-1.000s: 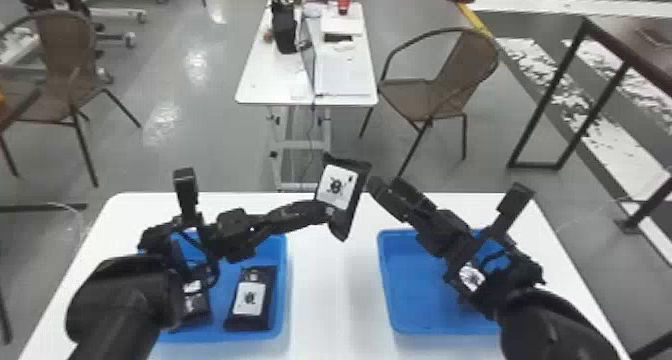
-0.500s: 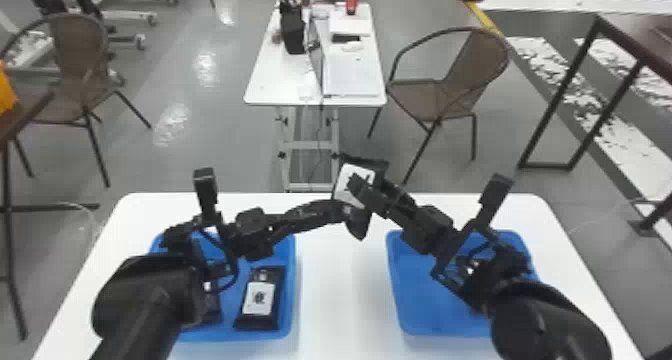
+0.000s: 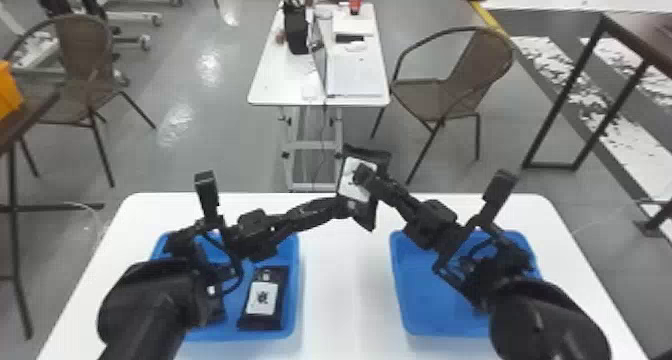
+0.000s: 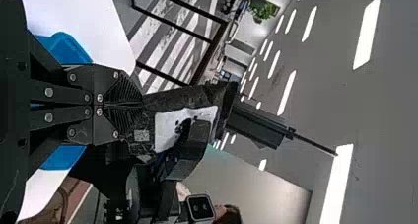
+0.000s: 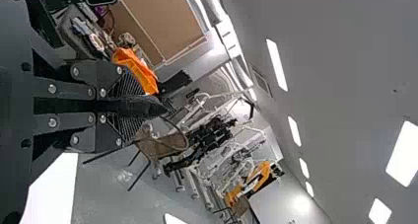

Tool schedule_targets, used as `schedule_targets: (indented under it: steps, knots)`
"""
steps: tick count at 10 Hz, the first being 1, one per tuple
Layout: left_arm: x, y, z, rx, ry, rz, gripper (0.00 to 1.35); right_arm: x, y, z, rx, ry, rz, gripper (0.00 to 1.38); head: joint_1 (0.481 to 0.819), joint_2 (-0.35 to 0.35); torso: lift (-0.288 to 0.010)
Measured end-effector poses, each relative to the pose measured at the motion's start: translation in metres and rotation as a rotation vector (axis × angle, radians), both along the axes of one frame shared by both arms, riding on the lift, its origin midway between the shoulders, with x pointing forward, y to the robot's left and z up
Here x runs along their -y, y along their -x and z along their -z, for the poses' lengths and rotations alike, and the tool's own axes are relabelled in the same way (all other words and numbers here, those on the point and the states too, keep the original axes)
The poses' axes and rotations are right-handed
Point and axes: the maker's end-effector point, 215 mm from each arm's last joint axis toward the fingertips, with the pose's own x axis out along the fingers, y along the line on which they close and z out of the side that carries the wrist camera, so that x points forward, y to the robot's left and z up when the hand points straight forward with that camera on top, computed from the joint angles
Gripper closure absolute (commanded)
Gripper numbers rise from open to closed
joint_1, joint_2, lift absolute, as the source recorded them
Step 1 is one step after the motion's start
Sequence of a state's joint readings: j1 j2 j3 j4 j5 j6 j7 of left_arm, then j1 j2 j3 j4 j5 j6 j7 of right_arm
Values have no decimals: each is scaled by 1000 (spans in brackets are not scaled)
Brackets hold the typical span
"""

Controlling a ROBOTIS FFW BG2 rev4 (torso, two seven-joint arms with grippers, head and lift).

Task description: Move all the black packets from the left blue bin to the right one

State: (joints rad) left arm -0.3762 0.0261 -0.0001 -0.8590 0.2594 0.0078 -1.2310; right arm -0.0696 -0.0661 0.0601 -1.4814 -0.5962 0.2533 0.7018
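Above the gap between the bins, a black packet (image 3: 350, 183) with a white label is held by my left gripper (image 3: 346, 207) at its lower end. My right gripper (image 3: 363, 173) is shut on the same packet higher up, one finger across the label. In the left wrist view, my left gripper (image 4: 139, 106) grips the packet (image 4: 190, 96). In the right wrist view, my right gripper (image 5: 138, 106) has the packet (image 5: 148, 107) edge-on between its pads. Another packet (image 3: 262, 299) lies in the left blue bin (image 3: 296, 264); a dark one is partly hidden beneath the left arm. The right arm partly covers the right blue bin (image 3: 425, 294).
Both bins stand on a white table (image 3: 345, 294), with bare tabletop between them. Beyond it are a second white table (image 3: 285, 84) with things on it and a brown chair (image 3: 450, 91). The forearms hang over the outer parts of the bins.
The right gripper has moved from beside the packet to around it and now holds it. The packet has shifted slightly right in the head view, still in the left gripper.
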Motion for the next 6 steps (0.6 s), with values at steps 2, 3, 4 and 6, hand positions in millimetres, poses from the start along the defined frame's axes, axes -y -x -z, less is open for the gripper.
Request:
schedule_targets:
  steps: [2, 3, 4, 6]
  knots:
    - [-28, -14, 19, -68, 29, -162, 108, 13, -1, 6, -16, -42, 33, 1288, 695, -11, 0]
    - [-49, -13, 29, -92, 25, -233, 90, 33, -5, 15, -31, -33, 70, 1288, 695, -7, 0]
    - [-73, -11, 35, -100, 10, -300, 18, 59, -8, 32, -63, 0, 112, 1288, 695, -9, 0]
    - [-122, -5, 43, -119, -6, -438, -2, 119, -6, 87, -177, 84, 196, 1286, 695, -19, 0]
